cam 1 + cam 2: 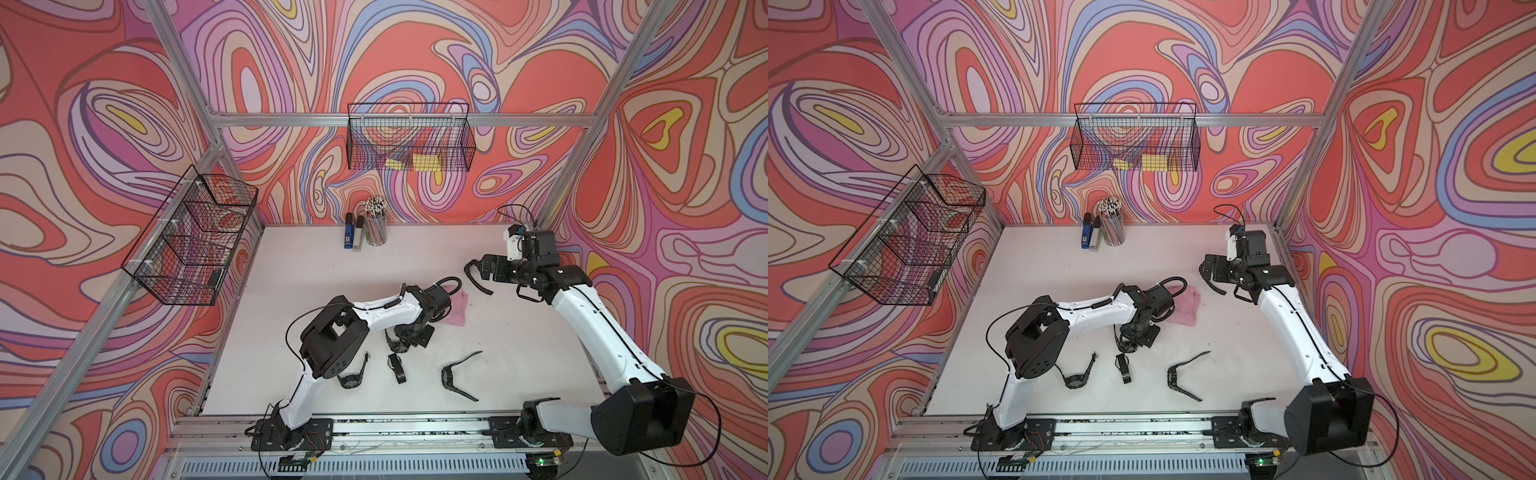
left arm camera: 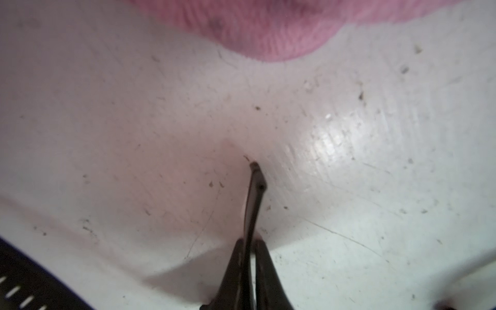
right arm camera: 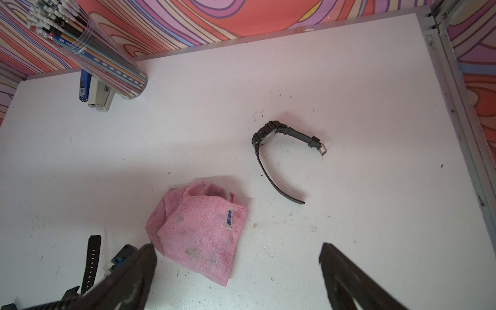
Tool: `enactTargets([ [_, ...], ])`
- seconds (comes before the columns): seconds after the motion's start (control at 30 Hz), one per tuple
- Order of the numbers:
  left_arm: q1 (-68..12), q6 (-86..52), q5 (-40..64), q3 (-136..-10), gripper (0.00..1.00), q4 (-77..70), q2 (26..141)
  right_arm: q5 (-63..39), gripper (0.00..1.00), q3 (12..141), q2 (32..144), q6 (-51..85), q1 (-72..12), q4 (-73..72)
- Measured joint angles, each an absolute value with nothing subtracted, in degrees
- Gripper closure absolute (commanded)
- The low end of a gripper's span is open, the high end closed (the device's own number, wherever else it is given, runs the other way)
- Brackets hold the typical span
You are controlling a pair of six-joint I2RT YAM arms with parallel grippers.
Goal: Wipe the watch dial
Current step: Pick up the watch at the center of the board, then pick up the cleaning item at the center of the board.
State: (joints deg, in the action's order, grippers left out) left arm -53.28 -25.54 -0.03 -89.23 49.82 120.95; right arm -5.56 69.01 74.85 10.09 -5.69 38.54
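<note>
My left gripper (image 2: pixel 249 243) is shut on the thin black strap (image 2: pixel 255 193) of a black watch (image 1: pixel 392 343) near the table's middle. The strap runs out between the jaws, edge-on, down to the white table. In both top views the wrist covers most of that watch (image 1: pixel 1124 343), and its dial is hidden. A pink cloth (image 1: pixel 457 309) lies crumpled just behind that gripper (image 1: pixel 409 336) and shows in the right wrist view as well (image 3: pixel 198 230). My right gripper (image 3: pixel 238 251) hangs open and empty at the far right, above another black watch (image 3: pixel 268 134).
Three more black watches (image 1: pixel 353 374), (image 1: pixel 397 368), (image 1: pixel 455 376) lie along the front of the table. A cup of pencils (image 1: pixel 376 226) and staplers (image 1: pixel 351 237) stand at the back edge. Wire baskets (image 1: pixel 195 241), (image 1: pixel 409 137) hang on the left and back walls.
</note>
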Motion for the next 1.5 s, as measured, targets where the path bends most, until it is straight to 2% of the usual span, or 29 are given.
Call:
enactTargets([
  [0.2, -53.19, -26.04, 0.19, -88.47, 1.0, 48.95, 119.96, -5.61, 0.02, 69.01, 74.72, 9.67, -5.58, 38.54],
  [0.33, -51.7, -27.97, 2.59, -85.34, 1.0, 45.36, 113.08, -5.93, 0.02, 68.95, 74.59, 9.02, -5.58, 38.5],
  [0.57, -39.72, -38.3, 11.6, -74.41, 1.0, 24.32, 80.42, -7.29, 0.02, 67.0, 75.99, 8.21, -7.2, 37.26],
  [0.63, -36.18, -43.42, 14.13, -69.67, 1.0, 15.94, 72.93, -5.52, 0.02, 67.09, 78.5, 7.94, -11.22, 36.58],
  [0.7, -33.1, -50.28, 17.02, -62.98, 1.0, 6.83, 67.18, -3.99, 0.08, 67.4, 82.41, 7.77, -17.12, 35.77],
  [0.8, -29.87, -61.1, 20.73, -53.54, 1.0, -4.78, 63.9, -2.59, 0.16, 67.59, 88.42, 7.62, -23.62, 34.61],
  [0.93, -27.75, -75.05, 23.42, -42.94, 1.0, -16.99, 64.49, -0.01, 0.21, 67.61, 94.98, 7.64, -27.68, 33.98],
  [1.1, -27.42, -84.38, 24.56, -39.31, 1.0, -23.97, 63.64, 2.35, 0.27, 67.59, 99.7, 8.38, -30.09, 33.17],
  [1.13, -27.42, -85.1, 24.67, -39.31, 1.0, -24.69, 62.78, 2.81, 0.34, 67.59, 100.29, 8.54, -30.44, 32.82],
  [1.23, -27.42, -86.32, 24.88, -39.33, 1.0, -26.28, 60.03, 4.49, 0.65, 67.79, 102.74, 9.13, -31.27, 31.97],
  [1.3, -27.42, -86.72, 25.26, -39.35, 1.0, -26.87, 59.0, 5.48, 0.82, 67.85, 104.71, 9.39, -31.59, 31.2],
  [1.33, -27.42, -86.89, 25.41, -39.35, 1.0, -27.05, 58.74, 5.87, 0.98, 67.83, 105.47, 9.82, -31.59, 30.96],
  [1.5, -27.42, -87.72, 25.52, -39.16, 1.0, -27.31, 58.61, 7.57, 1.0, 67.83, 105.56, 10.39, -31.7, 29.63],
])
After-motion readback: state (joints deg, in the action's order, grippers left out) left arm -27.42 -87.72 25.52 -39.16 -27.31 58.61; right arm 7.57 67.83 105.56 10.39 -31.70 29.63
